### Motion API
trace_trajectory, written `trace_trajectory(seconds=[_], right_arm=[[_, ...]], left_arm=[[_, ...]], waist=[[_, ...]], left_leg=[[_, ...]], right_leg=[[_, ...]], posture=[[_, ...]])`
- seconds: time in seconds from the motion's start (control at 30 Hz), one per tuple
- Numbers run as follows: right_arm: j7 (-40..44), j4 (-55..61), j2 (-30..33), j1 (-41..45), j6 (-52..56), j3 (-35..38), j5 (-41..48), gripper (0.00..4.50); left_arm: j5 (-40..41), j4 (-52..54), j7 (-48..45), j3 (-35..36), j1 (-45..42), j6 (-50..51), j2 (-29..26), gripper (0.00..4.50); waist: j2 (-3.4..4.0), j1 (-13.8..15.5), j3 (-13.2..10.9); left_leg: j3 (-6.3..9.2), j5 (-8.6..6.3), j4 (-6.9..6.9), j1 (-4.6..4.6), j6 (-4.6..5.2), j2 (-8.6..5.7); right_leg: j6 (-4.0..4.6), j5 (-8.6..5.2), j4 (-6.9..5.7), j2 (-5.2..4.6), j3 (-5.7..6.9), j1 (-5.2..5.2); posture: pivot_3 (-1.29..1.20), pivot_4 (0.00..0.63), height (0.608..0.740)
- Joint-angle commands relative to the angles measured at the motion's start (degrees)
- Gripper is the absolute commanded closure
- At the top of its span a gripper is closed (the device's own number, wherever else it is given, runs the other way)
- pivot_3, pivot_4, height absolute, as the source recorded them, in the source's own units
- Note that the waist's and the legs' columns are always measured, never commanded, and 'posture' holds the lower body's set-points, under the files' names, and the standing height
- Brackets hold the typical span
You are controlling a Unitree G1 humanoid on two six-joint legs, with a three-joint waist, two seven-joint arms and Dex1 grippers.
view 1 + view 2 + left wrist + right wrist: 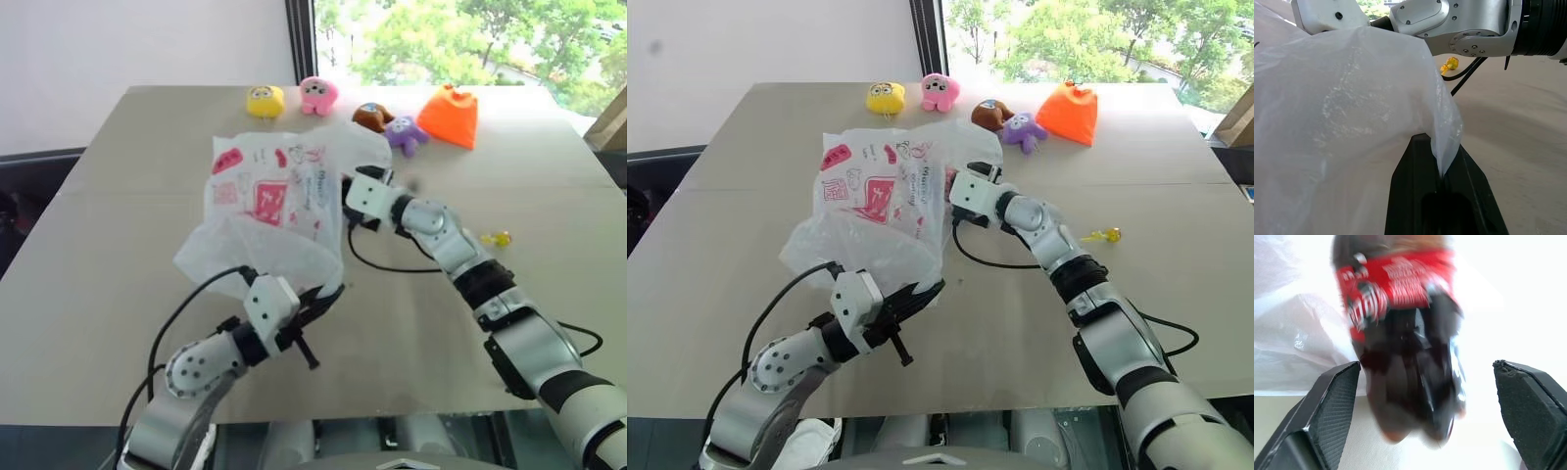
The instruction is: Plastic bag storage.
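With the left gripper pinching a fold of the plastic bag, which stands bunched mid-surface, and the right gripper spread beside it, you have storage still to complete.

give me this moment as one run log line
left gripper: shut on plastic bag edge, bag held up | right gripper: open at bag mouth, dark red-labelled item between fingers, grip unclear | plush toys: far table edge
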State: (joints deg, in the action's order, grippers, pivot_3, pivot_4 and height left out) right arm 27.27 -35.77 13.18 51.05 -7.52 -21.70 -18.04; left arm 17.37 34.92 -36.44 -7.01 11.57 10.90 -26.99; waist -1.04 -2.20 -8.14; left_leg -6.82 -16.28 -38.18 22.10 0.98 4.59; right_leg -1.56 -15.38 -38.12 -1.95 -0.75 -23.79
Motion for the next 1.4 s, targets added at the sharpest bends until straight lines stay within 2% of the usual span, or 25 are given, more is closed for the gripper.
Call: trace_trajectory(seconds=[0.03, 0.2, 0.43, 0.6, 0.77, 0.9, 1.13, 1.4], right_arm=[[0.54, 2.2, 0.58, 0.85, -1.98, 1.03, 0.34, 0.08], [2.42, 4.01, 1.06, -0.31, -2.19, 3.62, 3.9, 0.08], [10.5, 6.89, 2.44, -0.54, 9.38, 12.82, 16.62, 0.08], [7.3, -4.94, 1.16, 5.74, 10.58, 16.05, 17.6, 0.08], [2.4, -24.61, -2.31, 14.21, 3.3, 16.23, 14.94, 0.08], [0.2, -34.42, -4.57, 19.29, 1.23, 17.39, 14.6, 0.08], [-7.76, -39.84, -7.11, 23.36, 2.55, 23.53, 16.48, 0.08], [-7.03, -40.29, -8.05, 22.65, 0.79, 22.73, 13.85, 0.08]], left_arm=[[-1.06, -0.76, 0.65, 0.06, 0.3, -3.03, 1.06, 4.5], [-1.22, -2.54, 1.54, 0.6, 0.52, -4.01, 2.11, 4.5], [-1.51, -6.93, 3.15, 2.79, 2.83, -7.13, 3.72, 4.5], [-1.72, -8.09, 3.93, 3.34, 3.02, -8.23, 4.63, 4.5], [-2.43, -7.85, 4.98, 3.23, 2.66, -8.01, 5.06, 4.5], [-2.81, -6.33, 5.71, 3.01, 3.64, -7.58, 5.05, 4.5], [-3.95, -3.57, 7.14, 3.66, 7.21, -7.72, 4.37, 4.5], [-3.2, -0.14, 7.88, 9.26, 18.02, -9.06, 3.47, 4.5]], waist=[[0.0, 0.0, 0.0], [0.0, 0.01, 0.0], [0.0, 0.06, 0.0], [0.01, -0.21, -0.01], [0.03, -0.33, -0.02], [0.07, -0.29, -0.04], [0.09, -0.26, -0.05], [0.16, -0.41, -0.09]], left_leg=[[-0.01, 0.0, 0.0, 0.0, 0.0, 0.0], [-0.02, 0.0, 0.0, 0.0, 0.0, 0.0], [-0.01, 0.0, 0.0, 0.0, 0.01, 0.01], [-0.07, -0.01, 0.0, -0.04, 0.02, 0.01], [-0.18, -0.01, 0.04, -0.15, 0.01, 0.02], [-0.23, -0.01, 0.04, -0.1, 0.01, 0.02], [-0.23, -0.01, 0.06, -0.08, 0.0, 0.04], [-0.25, -0.01, 0.11, -0.08, 0.0, 0.05]], right_leg=[[0.0, 0.0, 0.0, 0.0, 0.0, 0.0], [0.0, 0.0, 0.0, 0.0, -0.01, 0.0], [0.0, 0.0, -0.01, -0.01, -0.01, 0.0], [0.0, 0.0, -0.02, 0.01, -0.06, 0.0], [0.01, 0.0, -0.12, 0.07, -0.17, 0.0], [0.0, 0.0, -0.09, 0.02, -0.19, -0.04], [0.01, 0.0, -0.09, -0.01, -0.17, -0.06], [0.02, 0.0, -0.08, -0.03, -0.19, -0.12]], posture=[[0.0, 0.15, 0.74], [0.0, 0.15, 0.74], [0.0, 0.15, 0.74], [0.0, 0.15, 0.74], [0.0, 0.15, 0.74], [0.0, 0.15, 0.74], [0.0, 0.15, 0.74], [0.0, 0.15, 0.74]])
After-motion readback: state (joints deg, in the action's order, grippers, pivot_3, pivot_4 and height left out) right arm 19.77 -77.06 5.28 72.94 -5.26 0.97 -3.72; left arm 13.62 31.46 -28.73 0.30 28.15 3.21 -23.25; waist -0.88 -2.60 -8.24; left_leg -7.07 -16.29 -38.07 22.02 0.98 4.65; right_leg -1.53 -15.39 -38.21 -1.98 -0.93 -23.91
